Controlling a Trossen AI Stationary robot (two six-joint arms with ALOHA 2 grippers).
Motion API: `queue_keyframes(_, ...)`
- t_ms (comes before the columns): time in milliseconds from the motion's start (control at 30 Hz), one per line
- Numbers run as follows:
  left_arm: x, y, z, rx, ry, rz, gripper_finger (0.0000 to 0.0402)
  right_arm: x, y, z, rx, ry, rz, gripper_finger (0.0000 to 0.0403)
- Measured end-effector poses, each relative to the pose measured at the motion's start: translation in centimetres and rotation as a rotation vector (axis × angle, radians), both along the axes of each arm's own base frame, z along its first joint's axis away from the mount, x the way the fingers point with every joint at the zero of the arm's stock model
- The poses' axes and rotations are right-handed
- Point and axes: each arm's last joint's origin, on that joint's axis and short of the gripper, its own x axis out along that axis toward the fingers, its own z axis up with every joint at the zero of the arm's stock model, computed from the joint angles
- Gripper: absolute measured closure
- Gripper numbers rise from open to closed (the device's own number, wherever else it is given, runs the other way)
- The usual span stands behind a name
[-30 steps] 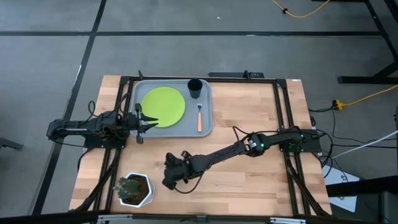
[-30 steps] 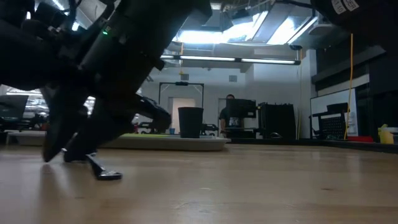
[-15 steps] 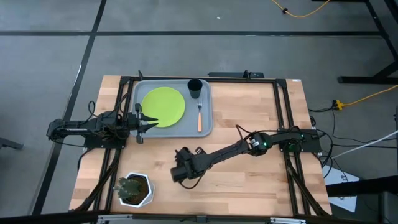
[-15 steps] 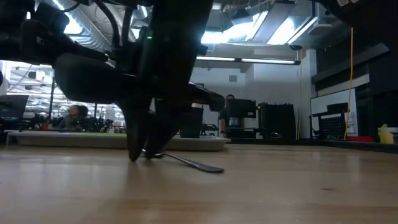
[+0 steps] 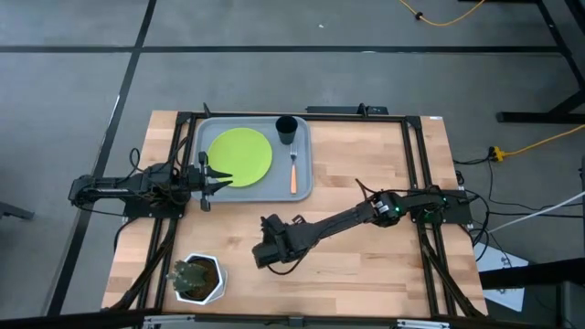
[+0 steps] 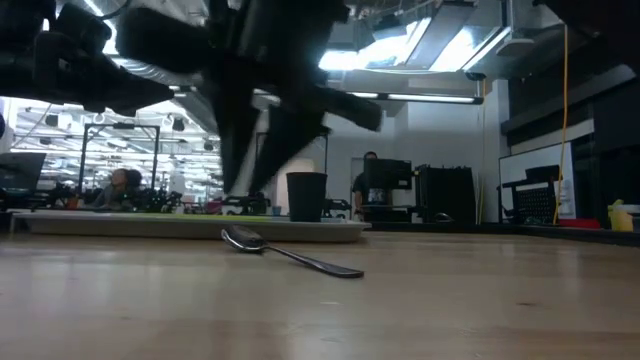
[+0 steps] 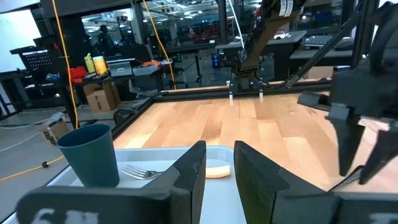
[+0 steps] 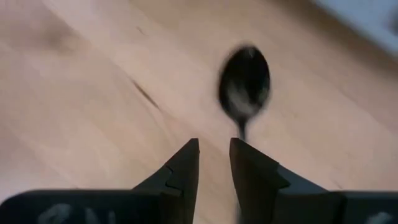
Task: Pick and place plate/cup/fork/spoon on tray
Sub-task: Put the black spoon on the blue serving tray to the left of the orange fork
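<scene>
The dark spoon (image 6: 290, 256) lies flat on the bare wood, its bowl (image 8: 244, 86) ahead of my right gripper's fingertips. My right gripper (image 5: 268, 253) hangs just above it at the table's near middle, fingers almost together and empty (image 8: 214, 155). The lime-green plate (image 5: 240, 154), the dark cup (image 5: 286, 128) and the orange-handled fork (image 5: 292, 171) lie on the grey-blue tray (image 5: 196, 137). My left gripper (image 5: 222, 180) waits at the tray's left rim, fingers close together (image 7: 219, 163).
A white hexagonal pot with a plant (image 5: 196, 279) stands at the near left corner, left of my right gripper. The right arm (image 5: 366, 215) slants across the table's middle. Bare wood lies right of the tray.
My right gripper has gone a little toward the table's right and far edges, and the spoon slid along the wood with it. The gripper has then risen clear of the spoon, which now lies flat and still on the table.
</scene>
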Motion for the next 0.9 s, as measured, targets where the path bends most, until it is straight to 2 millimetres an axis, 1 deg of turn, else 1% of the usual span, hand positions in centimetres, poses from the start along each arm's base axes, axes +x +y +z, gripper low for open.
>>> queue_keyframes(133,0.0,0.0,0.0,0.0,0.001,0.0,0.0325,-0.3,0.1,-0.4,0.061,0.058,0.014,0.0307)
queue_keyframes(267,0.0,0.0,0.0,0.0,0.0,0.0,0.0325,-0.7,0.0,-0.8,0.06,0.104,0.016,0.0307)
queue_keyframes(500,0.0,0.0,0.0,0.0,0.001,0.0,0.0325,-0.8,0.0,-0.8,0.048,0.123,0.05,0.0307)
queue_keyframes(567,0.0,0.0,0.0,0.0,0.001,0.0,0.0325,-0.8,-0.2,-1.4,0.054,0.138,0.062,0.0307)
queue_keyframes(700,0.0,0.0,0.0,0.0,0.001,0.0,0.0325,-0.7,-0.5,-3.2,0.09,0.152,0.062,0.0307)
queue_keyframes(900,0.0,0.0,0.0,0.0,0.001,0.0,0.0325,-0.6,-0.9,-4.0,0.093,0.131,0.051,0.0307)
